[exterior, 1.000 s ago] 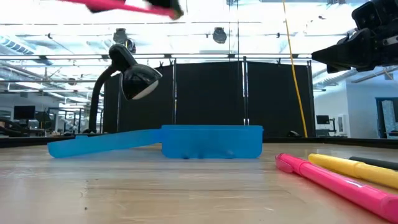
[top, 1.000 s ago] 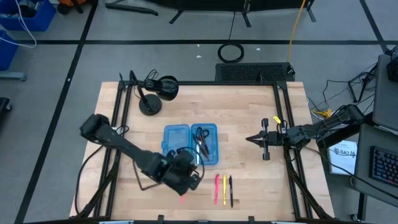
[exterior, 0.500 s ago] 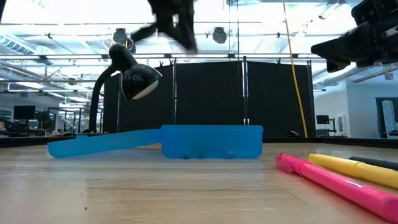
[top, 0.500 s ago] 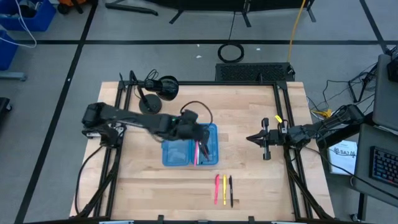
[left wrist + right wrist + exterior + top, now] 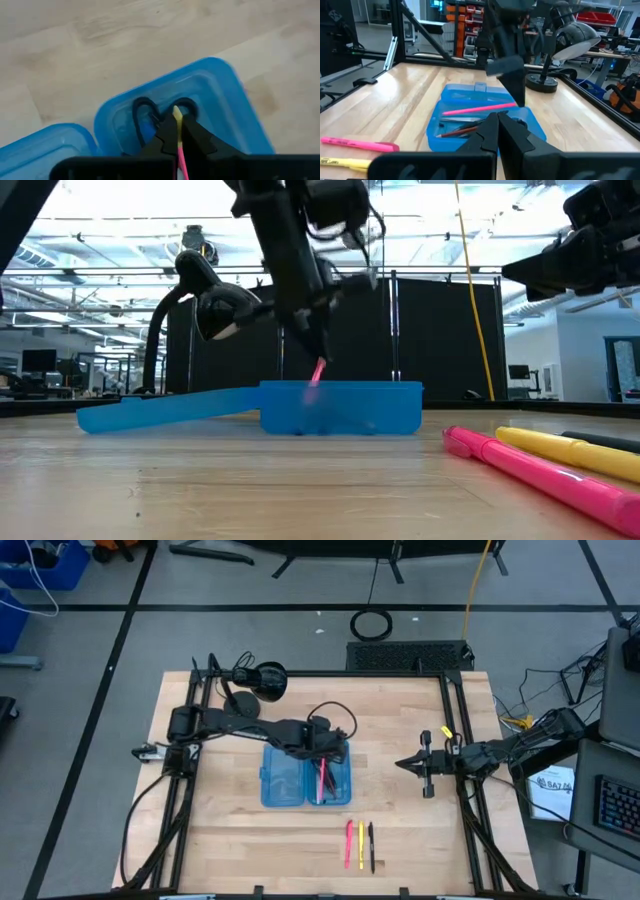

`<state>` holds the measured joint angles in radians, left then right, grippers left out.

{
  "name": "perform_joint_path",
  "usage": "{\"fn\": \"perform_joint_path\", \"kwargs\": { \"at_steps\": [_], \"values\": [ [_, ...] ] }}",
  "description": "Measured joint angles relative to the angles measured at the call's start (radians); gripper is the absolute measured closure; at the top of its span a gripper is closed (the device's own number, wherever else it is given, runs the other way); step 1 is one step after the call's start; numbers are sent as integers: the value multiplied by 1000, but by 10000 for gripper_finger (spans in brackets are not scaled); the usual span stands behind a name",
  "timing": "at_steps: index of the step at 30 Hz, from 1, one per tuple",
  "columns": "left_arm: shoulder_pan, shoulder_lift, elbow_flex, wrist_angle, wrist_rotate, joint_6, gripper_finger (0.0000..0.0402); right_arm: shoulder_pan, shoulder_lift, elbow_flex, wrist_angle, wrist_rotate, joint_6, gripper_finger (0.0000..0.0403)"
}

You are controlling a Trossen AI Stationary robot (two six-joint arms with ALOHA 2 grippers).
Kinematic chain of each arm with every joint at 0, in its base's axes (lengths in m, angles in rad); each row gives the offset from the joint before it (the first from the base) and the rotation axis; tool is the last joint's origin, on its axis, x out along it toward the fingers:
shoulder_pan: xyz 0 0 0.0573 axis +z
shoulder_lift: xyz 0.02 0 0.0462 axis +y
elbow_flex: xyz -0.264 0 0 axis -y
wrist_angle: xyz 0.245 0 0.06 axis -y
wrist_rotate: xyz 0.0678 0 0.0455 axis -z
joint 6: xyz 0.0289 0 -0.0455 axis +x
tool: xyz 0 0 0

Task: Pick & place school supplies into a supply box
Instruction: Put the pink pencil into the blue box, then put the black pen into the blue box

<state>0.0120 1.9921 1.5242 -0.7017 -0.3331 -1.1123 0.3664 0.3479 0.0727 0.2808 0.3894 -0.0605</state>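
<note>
Left tool (image 5: pixel 318 358) over the right-hand half of the supply box (image 5: pixel 268 788), fingers closed tight on a pink pen (image 5: pixel 316 372). Pen slants down, lower end dipping into that half; the right wrist view shows it lying across the compartment, one end still in the grip. Same compartment holds the scissors (image 5: pixel 142 114), black handle loops visible, and a brown pencil (image 5: pixel 456 132). Other half of the box lies flat beside it, towards the desk lamp (image 5: pixel 255 688) at the far left corner of the surface (image 5: pixel 400 720).

Three supplies lie side by side near the front edge, well apart from the box: pink marker (image 5: pixel 349 843), yellow marker (image 5: pixel 360 844), black pen (image 5: pixel 370 846).

Right tool (image 5: pixel 404 764) waits above the right side of the surface, fingers fully together, holding nothing.
</note>
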Motion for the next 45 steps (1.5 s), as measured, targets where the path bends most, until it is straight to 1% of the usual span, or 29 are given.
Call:
{"fn": "perform_joint_path", "kwargs": {
  "at_steps": [6, 10, 17, 23, 25, 29, 32, 35, 38, 41, 43, 45],
  "values": [
    [17, 30, 0, 1, 18, -10, 384, 0, 0, 0, -2, 0, -2, 403],
    [20, 41, 0, -10, 18, -4, 394, 0, 0, 0, -2, 0, -3, 403],
    [20, 73, 1, -12, 13, -12, 381, 0, 0, 0, -2, 0, -3, 403],
    [19, 96, 0, -52, 8, -15, 389, 0, 0, 0, -9, 0, 7, 403],
    [17, 94, 0, -52, -8, -15, 376, 0, 0, 0, -13, 0, 13, 403],
    [15, 89, 0, -55, -11, 15, 329, 0, 0, 0, -14, 0, 15, 403],
    [15, 86, 1, -54, 6, 20, 300, 0, 0, 0, -14, 0, 15, 403],
    [13, 81, 1, -55, 18, 37, 281, 0, 0, 0, -15, 0, 15, 403],
    [13, 53, 1, -63, 0, 57, 271, 0, 0, 0, -18, 0, 15, 403],
    [5, 11, 1, -65, -36, 70, 269, 0, 0, 0, -21, 0, 22, 403],
    [-1, -31, 0, -70, -58, 107, 269, 0, 0, 0, -22, 0, 23, 403],
    [-14, -84, 0, -64, -93, 176, 269, 0, 0, 0, -25, 0, 23, 403]
  ]
}}
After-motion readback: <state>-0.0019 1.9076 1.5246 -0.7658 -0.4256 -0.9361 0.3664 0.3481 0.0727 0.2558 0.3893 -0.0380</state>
